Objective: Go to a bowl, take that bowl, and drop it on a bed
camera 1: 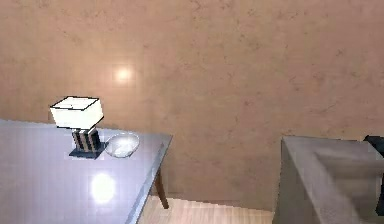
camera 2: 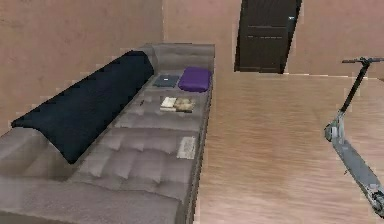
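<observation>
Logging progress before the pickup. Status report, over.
Bowl on grey-blue table, forward view's left. Lamp close beside it, on its left. Grey sofa at forward view's right, apart from the table.
</observation>
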{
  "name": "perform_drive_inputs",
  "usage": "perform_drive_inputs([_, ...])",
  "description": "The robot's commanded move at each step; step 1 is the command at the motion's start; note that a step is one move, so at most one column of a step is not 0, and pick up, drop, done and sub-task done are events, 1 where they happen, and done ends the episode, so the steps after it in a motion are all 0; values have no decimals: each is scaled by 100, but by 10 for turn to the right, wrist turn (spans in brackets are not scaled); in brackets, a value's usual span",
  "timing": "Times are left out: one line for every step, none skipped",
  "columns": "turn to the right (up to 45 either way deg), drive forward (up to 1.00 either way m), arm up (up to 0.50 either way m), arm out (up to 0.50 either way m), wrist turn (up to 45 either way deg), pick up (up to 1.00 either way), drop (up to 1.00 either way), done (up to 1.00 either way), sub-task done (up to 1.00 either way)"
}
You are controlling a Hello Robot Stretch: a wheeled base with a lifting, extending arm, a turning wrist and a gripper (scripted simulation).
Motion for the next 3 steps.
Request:
perform_drive_inputs([30,0,0,0,0,0,0,0,0])
perform_drive_inputs([0,65,0,0,0,0,0,0,0])
perform_drive_inputs([-450,0,0,0,0,0,0,0,0])
